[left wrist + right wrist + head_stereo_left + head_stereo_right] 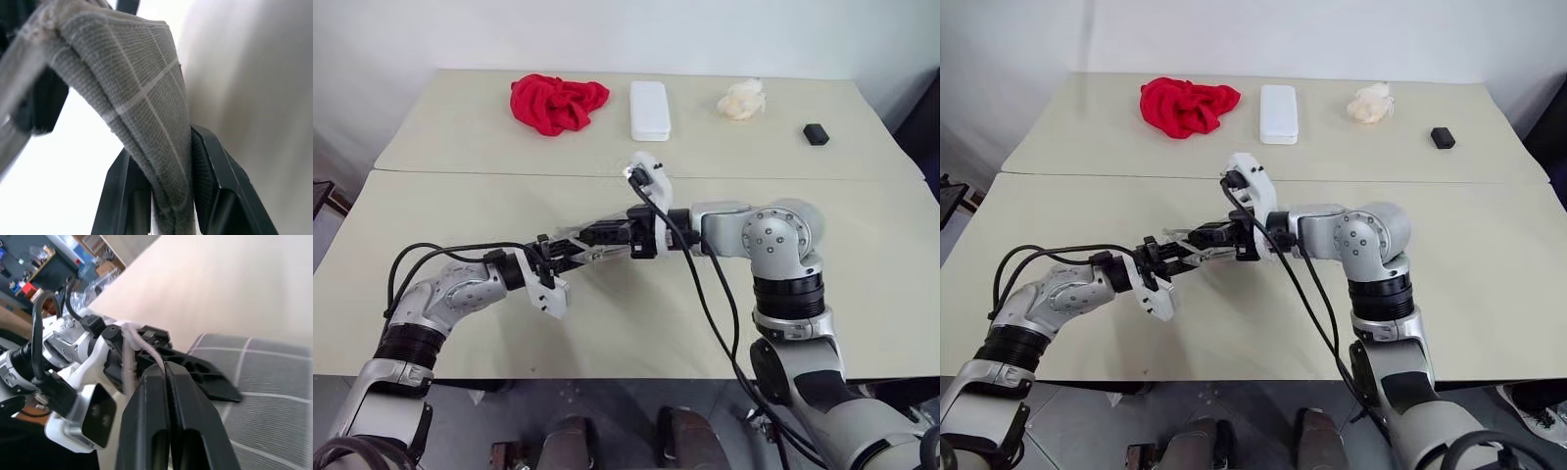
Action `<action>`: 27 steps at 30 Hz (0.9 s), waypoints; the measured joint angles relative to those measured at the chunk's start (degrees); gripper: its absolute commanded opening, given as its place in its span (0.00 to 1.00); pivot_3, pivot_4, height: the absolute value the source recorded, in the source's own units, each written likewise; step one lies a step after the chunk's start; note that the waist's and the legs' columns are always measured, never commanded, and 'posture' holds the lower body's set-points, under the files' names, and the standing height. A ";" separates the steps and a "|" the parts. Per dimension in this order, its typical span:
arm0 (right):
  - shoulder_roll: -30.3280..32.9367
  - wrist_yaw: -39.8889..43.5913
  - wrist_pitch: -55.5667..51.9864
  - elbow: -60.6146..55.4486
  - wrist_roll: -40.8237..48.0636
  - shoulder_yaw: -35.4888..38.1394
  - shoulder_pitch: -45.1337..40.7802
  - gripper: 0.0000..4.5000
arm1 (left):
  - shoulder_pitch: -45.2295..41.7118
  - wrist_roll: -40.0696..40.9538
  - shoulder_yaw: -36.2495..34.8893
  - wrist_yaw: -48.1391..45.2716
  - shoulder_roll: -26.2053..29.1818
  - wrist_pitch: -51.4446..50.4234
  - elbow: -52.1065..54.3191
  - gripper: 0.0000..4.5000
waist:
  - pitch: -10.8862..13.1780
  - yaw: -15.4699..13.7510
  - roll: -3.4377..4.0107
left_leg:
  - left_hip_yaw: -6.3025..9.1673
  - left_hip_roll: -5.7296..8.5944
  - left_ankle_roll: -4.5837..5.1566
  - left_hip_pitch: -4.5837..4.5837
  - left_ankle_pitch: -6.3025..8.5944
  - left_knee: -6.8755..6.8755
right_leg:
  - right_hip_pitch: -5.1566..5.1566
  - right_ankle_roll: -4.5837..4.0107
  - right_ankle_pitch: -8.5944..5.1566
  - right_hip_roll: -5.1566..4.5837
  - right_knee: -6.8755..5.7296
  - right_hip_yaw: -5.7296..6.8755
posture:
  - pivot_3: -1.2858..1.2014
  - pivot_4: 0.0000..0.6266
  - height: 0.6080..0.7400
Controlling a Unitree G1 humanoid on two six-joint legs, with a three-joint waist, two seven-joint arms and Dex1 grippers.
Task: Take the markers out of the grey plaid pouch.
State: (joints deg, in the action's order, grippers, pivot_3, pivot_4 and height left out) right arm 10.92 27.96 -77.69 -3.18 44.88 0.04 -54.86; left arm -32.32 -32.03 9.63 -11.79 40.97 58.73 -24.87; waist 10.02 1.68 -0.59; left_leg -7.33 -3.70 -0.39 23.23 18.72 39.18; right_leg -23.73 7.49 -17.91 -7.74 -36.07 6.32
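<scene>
The grey plaid pouch (146, 117) hangs in the air above the near table (607, 333), between the two arms. The left gripper (168, 196) pinches the pouch's edge between its fingers. The right gripper (166, 377) meets it from the other side — fingers pressed together, whether on the pouch's edge I cannot tell.

Far edge of table, left to right

Cloth (557, 103) far left; hard case (649, 109) just right of it; crumpled wad (742, 100) further right; small block (816, 134) rightmost. Pouch (146, 122) held above the table (862, 284), between both arms.
</scene>
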 measured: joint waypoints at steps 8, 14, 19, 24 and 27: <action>5.60 3.47 5.76 0.07 -0.91 1.03 0.09 0.01 | 1.73 15.79 0.76 -8.23 -0.10 -2.47 -0.52 0.16 | 0.00 0.04 0.00 | 0.00 -0.01 0.00 -0.01 0.00 0.00 | 0.00 0.00 0.00 0.00 0.00 0.00 | 0.52 0.24 1.00; 14.79 6.46 11.08 1.17 -3.07 2.90 3.04 0.01 | 7.97 42.78 -0.63 -22.00 -2.00 -19.72 5.66 0.16 | 0.00 -0.11 -0.01 | 0.02 0.03 0.01 -0.01 0.00 0.05 | 0.03 0.01 0.00 -0.06 -0.01 -0.02 | 0.52 0.24 1.00; 20.32 8.46 16.50 3.37 -5.96 4.56 6.14 0.01 | 14.58 64.39 -3.35 -33.12 -1.22 -44.49 19.97 0.16 | 0.01 0.03 0.00 | 0.01 -0.01 -0.04 -0.06 -0.02 0.02 | 0.03 0.01 0.00 0.00 -0.01 -0.07 | 0.52 0.24 1.00; 22.76 10.16 21.49 5.89 -8.42 5.03 7.10 0.01 | 15.55 69.20 -8.40 -36.17 -0.38 -55.04 24.38 0.16 | 0.00 -0.08 0.00 | -0.04 -0.03 -0.09 -0.14 -0.06 0.03 | 0.06 0.01 0.00 0.04 -0.03 -0.14 | 0.52 0.24 1.00; 24.93 12.30 25.74 9.11 -11.02 4.92 8.99 0.01 | 16.97 71.16 -10.81 -39.83 0.55 -60.30 24.87 0.16 | 0.01 -0.21 0.00 | -0.07 -0.02 -0.09 -0.13 -0.06 0.03 | 0.05 0.01 0.00 0.04 -0.01 -0.15 | 0.52 0.24 1.00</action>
State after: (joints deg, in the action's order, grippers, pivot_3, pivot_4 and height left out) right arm 35.85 40.27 -51.95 5.92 33.86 4.96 -45.87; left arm -15.34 39.13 -1.18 -51.62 41.52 -1.57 0.00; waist 10.02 1.46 -0.59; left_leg -7.40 -3.72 -0.48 23.10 18.66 39.21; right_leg -23.68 7.50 -17.91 -7.70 -36.08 6.17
